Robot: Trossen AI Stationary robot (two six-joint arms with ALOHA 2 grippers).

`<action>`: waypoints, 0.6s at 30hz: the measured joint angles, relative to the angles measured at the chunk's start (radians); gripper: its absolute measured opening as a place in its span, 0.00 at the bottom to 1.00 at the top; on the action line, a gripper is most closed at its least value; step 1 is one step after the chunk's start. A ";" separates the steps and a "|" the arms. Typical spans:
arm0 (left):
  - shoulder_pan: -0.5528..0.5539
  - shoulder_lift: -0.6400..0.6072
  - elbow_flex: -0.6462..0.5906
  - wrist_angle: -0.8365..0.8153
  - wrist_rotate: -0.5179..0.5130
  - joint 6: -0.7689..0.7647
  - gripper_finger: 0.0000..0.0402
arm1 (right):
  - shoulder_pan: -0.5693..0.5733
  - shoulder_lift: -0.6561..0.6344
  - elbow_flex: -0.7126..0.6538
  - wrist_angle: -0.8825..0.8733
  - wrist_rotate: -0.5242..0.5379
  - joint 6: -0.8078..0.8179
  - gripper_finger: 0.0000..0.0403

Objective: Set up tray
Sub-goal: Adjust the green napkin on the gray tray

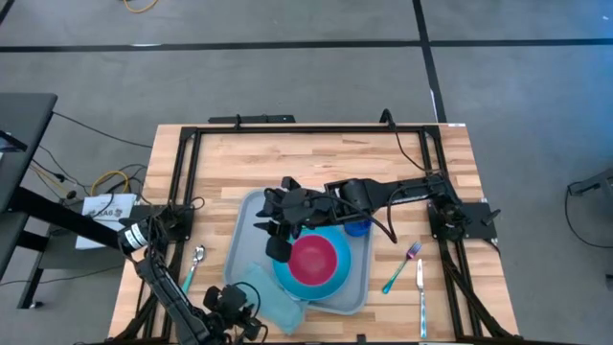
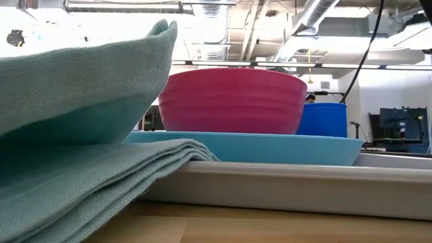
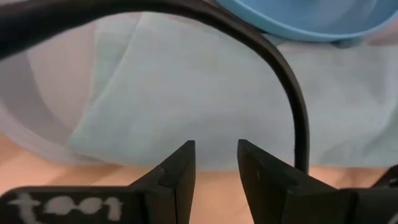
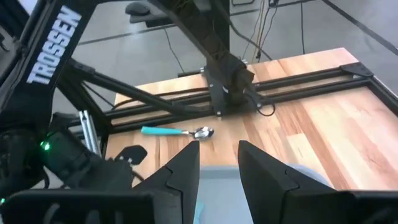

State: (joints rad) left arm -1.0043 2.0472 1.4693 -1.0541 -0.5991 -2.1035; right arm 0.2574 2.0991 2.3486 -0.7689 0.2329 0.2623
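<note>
The left gripper (image 3: 214,163), fingers slightly parted, grips the napkin (image 1: 266,292) on the tray (image 1: 251,225). The right gripper (image 4: 217,163), likewise parted but empty, sits above the tray beside the pink bowl (image 1: 313,259) on the blue plate (image 1: 337,280). Its view shows the left arm lettered "TROSSEN" and a spoon (image 4: 177,132).

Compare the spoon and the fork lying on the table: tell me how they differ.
Side: the spoon lies on the bare wood left of the tray; the fork lies right of it.
Company: the fork has a knife beside it; the spoon lies alone.
Head: the spoon ends in a rounded bowl, the fork in tines.
Both have teal handles and metal heads, and neither is on the tray.
</note>
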 joint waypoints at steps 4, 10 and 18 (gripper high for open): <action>0.013 0.000 0.000 -0.002 0.005 0.078 0.26 | -0.016 0.000 0.000 -0.001 0.000 0.000 0.25; 0.038 0.000 0.000 -0.002 -0.011 0.081 0.26 | -0.044 0.000 0.000 -0.001 0.000 0.000 0.25; 0.085 0.000 0.000 0.011 -0.062 -0.034 0.26 | -0.079 0.000 0.000 -0.001 0.000 0.000 0.25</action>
State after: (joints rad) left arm -0.9188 2.0472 1.4689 -1.0430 -0.6607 -2.1373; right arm 0.1781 2.0991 2.3486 -0.7696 0.2333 0.2623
